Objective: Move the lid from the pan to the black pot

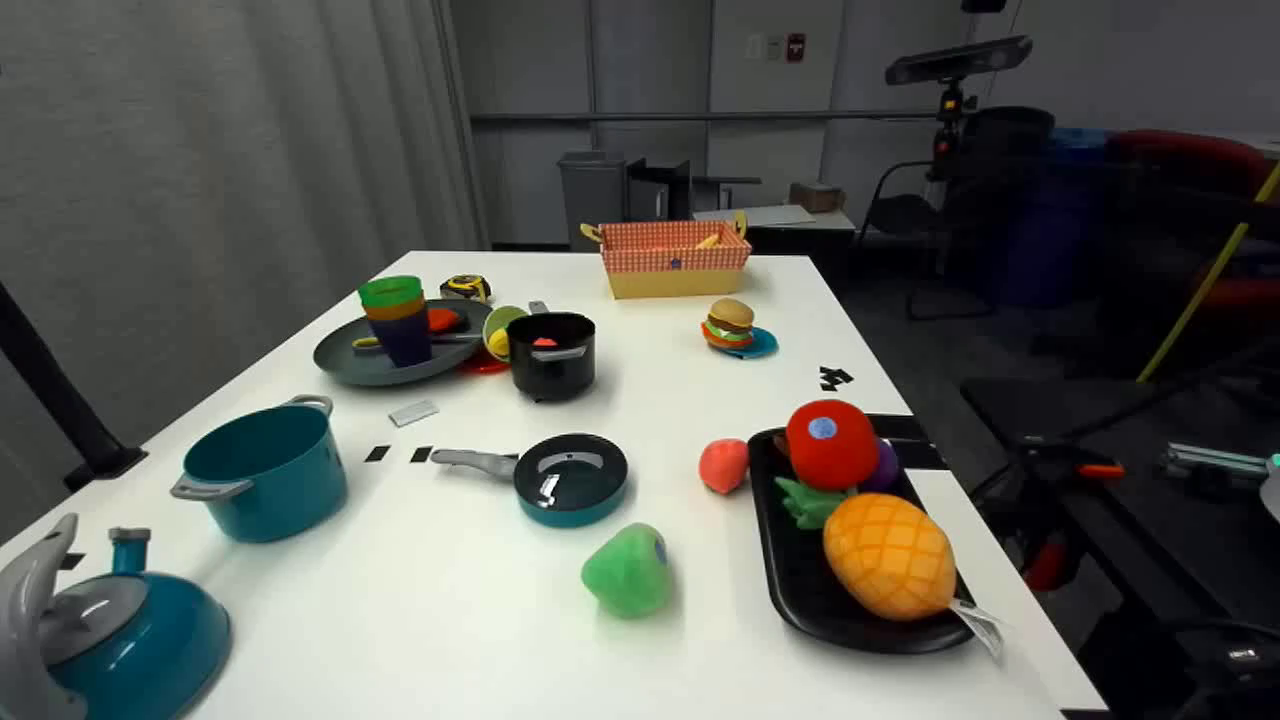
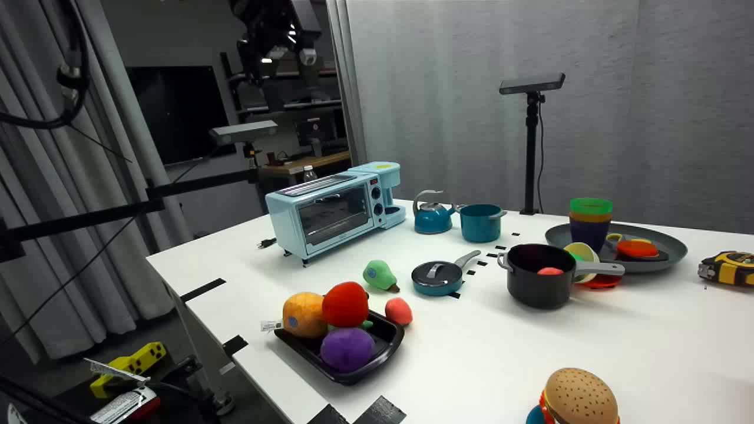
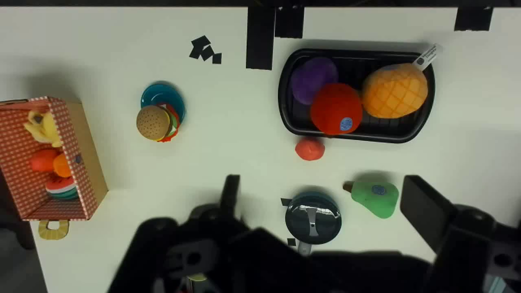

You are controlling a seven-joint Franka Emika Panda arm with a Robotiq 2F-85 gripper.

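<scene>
The lid (image 1: 572, 466) lies flat on the pan (image 1: 572, 514), a little below centre of the frame in an exterior view; its grey grip (image 3: 312, 221) is a narrow bar, seen below and right of centre in the wrist view. There the gripper (image 3: 320, 199) appears to either side of them — fingers spread wide, holding nothing — and seems well above the table (image 3: 228, 154). The transfer is judged not yet begun, with a descent onto the grip the likely next step. The chief hazard is probably a low or off-centre closure: fingers meeting the rim would lift the pan with the lid, while a shallow pinch on the grip could let the lid slip and turn over. A green pear (image 3: 376, 198), just right of the pan in the wrist view, could be knocked by the finger at frame right. Farther out, the black pot (image 2: 537, 287) stands uncovered, right of centre in an exterior view, a pink piece (image 2: 550, 271) inside; should this sit higher than it appears, the lid would rest tilted. A tilted green bowl (image 1: 500, 320), just left of the pot in an exterior view, could catch the lid's edge if release strays that way.
</scene>
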